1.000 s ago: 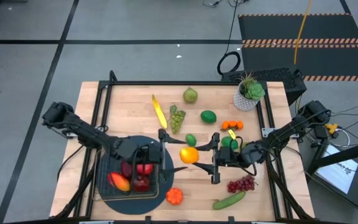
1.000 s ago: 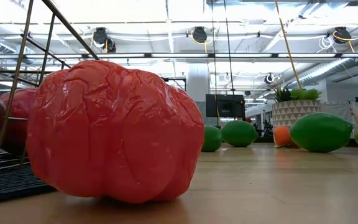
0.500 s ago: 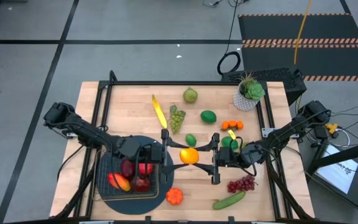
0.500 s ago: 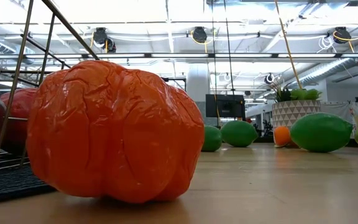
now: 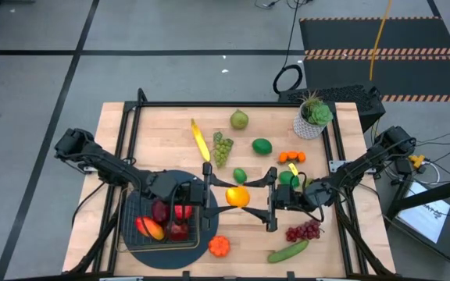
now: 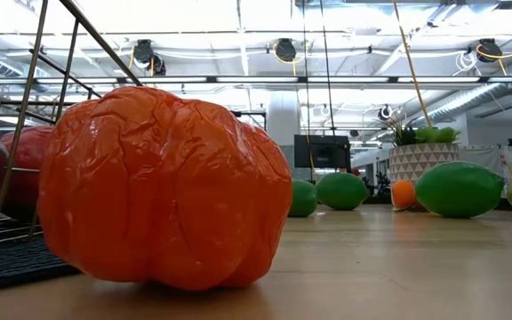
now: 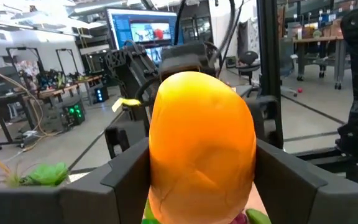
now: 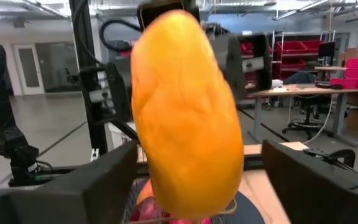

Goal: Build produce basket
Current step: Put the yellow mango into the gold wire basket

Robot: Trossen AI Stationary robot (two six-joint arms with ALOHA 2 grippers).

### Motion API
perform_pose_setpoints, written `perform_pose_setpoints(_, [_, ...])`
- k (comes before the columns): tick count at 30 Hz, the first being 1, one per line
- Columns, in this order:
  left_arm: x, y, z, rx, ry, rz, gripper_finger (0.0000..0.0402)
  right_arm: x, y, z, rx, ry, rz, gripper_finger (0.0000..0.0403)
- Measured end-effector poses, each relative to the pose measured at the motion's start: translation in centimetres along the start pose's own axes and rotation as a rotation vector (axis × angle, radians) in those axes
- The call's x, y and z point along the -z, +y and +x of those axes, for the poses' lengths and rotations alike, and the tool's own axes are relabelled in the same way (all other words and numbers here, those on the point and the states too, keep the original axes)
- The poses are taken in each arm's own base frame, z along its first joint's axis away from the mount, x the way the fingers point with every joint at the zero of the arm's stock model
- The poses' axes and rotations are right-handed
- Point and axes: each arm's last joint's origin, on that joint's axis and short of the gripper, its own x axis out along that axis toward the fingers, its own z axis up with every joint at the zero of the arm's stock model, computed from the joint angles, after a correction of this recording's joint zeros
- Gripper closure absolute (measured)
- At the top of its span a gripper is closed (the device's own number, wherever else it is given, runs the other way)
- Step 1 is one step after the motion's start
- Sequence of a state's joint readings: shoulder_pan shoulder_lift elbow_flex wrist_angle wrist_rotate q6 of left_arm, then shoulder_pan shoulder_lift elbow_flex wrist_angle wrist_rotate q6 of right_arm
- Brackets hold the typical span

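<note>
On the wooden worktop (image 5: 162,125), the basket (image 5: 131,204) sits near the front left corner. Just beside its right edge, the left gripper (image 5: 216,193) clamps an orange fruit (image 5: 237,196); the right gripper (image 5: 266,198) stands open around it, fingers apart.

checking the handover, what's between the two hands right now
One round orange plastic fruit, seen in the high view. The left hand is closed on it, while the right hand stands open around it, as the right wrist view shows.

I see the basket (image 5: 166,222) left of the orange (image 5: 237,196), the pepper (image 5: 219,247) just beside its corner.
</note>
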State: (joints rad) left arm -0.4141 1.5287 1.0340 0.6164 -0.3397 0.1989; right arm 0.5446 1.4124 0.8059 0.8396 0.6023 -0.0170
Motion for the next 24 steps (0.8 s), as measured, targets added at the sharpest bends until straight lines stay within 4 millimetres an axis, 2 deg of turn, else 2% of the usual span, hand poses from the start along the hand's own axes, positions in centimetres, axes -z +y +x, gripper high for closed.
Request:
perform_pose_setpoints(4, [-0.4, 0.2, -0.6, -0.001, 0.045, -0.016, 0.0161, -0.5, 0.5, -0.4, -0.022, -0.029, 0.004, 0.0009])
perform_pose_setpoints(10, [-1.2, 0.5, -2.5, 0.019, 0.166, -0.043, 0.0155, -2.2, 0.6, -1.6, -0.049, -0.059, 0.012, 0.0020])
perform_pose_setpoints(15, [-1.7, 0.6, -4.8, 0.051, 0.309, -0.078, 0.0157, -3.3, 0.5, -2.5, -0.066, -0.052, 0.000, 0.0020])
perform_pose_setpoints(24, [-1.2, 0.3, -9.2, 0.067, 0.620, -0.210, 0.0155, -3.5, 0.1, -2.6, -0.058, -0.048, -0.061, 0.0021])
